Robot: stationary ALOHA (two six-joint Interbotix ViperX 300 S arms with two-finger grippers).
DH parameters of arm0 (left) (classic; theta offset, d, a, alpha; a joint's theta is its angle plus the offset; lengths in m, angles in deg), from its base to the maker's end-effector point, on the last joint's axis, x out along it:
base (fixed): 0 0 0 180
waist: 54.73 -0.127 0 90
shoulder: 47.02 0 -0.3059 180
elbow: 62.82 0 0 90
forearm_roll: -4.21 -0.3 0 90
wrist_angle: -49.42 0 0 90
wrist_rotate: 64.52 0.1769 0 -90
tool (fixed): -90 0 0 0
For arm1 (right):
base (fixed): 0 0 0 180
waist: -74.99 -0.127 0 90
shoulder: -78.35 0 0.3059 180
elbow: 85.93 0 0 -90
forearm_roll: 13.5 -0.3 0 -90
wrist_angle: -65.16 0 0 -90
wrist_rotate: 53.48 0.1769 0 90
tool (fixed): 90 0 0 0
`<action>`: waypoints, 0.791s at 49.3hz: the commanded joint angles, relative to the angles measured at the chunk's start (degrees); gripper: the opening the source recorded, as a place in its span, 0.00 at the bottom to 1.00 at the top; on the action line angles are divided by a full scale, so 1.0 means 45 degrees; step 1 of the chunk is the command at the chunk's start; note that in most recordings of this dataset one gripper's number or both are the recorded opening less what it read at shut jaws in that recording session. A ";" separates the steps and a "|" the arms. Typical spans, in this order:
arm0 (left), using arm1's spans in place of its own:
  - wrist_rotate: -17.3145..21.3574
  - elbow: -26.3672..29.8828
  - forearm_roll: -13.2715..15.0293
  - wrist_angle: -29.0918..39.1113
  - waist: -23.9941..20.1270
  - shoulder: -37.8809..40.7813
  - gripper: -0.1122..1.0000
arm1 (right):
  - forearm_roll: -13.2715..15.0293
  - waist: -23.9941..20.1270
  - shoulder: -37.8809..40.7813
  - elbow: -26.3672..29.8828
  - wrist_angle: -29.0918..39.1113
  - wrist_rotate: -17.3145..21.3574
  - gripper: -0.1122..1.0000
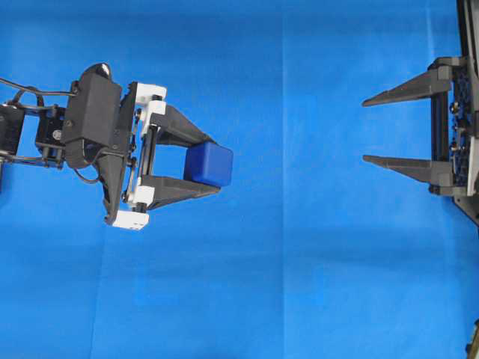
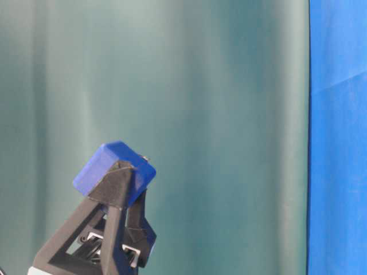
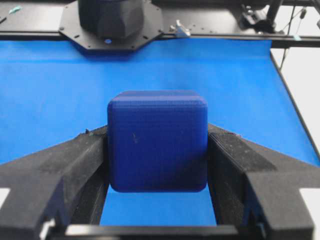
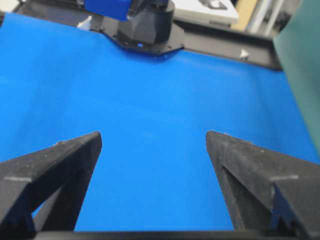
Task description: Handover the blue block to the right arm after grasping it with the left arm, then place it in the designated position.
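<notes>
Surface (image 1: 299, 284): a flat top filling the whole overhead view, covered edge to edge by cloth.
Cover: a bright blue cloth (image 1: 314, 90), lying directly on the surface, plain and unmarked.
Creases: faint straight fold lines cross the cloth, one running top to bottom near the middle of the overhead view, one level across its lower half.
Far edge: in the left wrist view the cloth (image 3: 240, 75) ends at a black frame (image 3: 220, 22) that runs along the back.
Side edge: in the same view the cloth's right border slants down toward the lower right; beyond it lies something pale, possibly bare floor, too blurred to name.
</notes>
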 commanded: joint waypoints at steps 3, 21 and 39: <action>0.0020 0.0156 0.0020 -0.0137 -0.0020 -0.0254 0.54 | 0.1035 -0.0078 0.0059 0.0430 -0.0098 -0.0254 0.96; 0.0020 0.0176 0.0020 -0.0156 -0.0020 -0.0254 0.54 | 0.4629 -0.0078 0.0078 0.0605 -0.0117 -0.2012 0.95; 0.0020 0.0176 0.0020 -0.0215 -0.0020 -0.0254 0.54 | 0.7930 -0.0137 0.0078 0.0645 -0.0137 -0.4297 0.95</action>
